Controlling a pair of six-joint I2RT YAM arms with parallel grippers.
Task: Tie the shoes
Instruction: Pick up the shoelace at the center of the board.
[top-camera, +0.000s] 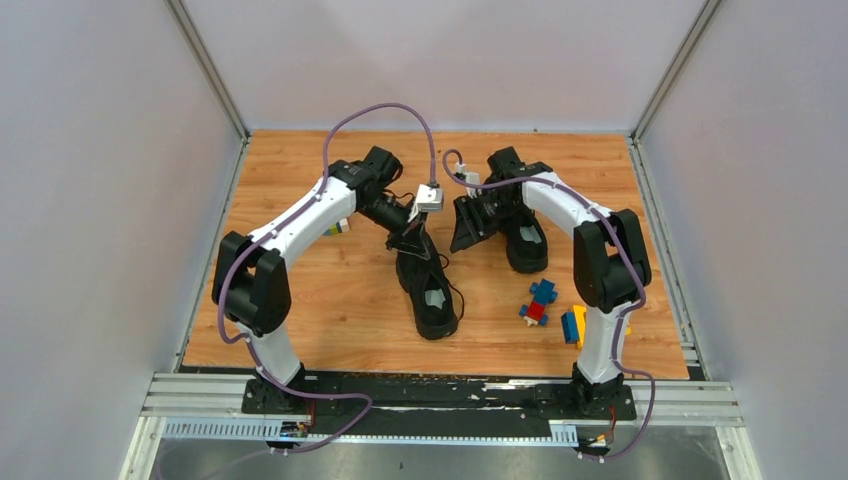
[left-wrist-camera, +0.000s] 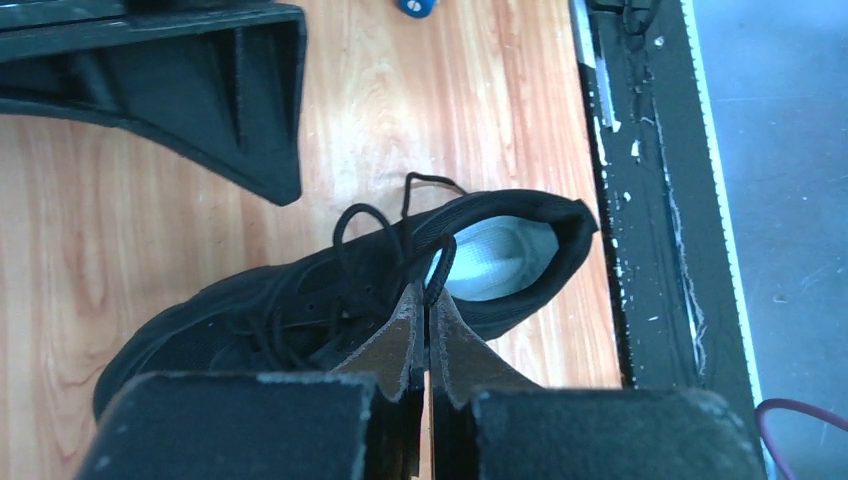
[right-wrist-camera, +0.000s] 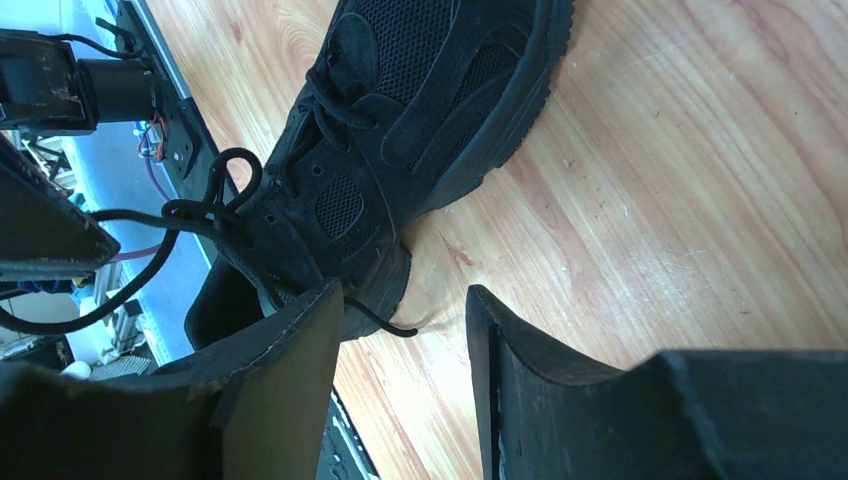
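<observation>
The left gripper (top-camera: 414, 244) covers the toe of the left shoe (top-camera: 432, 296). Beside that shoe, the right gripper (top-camera: 468, 233) hides the front of the right shoe (top-camera: 527, 247).

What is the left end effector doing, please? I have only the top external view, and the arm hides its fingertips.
Observer: The left end effector is shut, and it looks pinched on a lace just above the opening of the near shoe.
Operator: Thank you. Is the other one holding anything?
Observer: No. The right end effector is open beside the near shoe. A loose lace end shows in the gap between its fingers, ungripped.
</observation>
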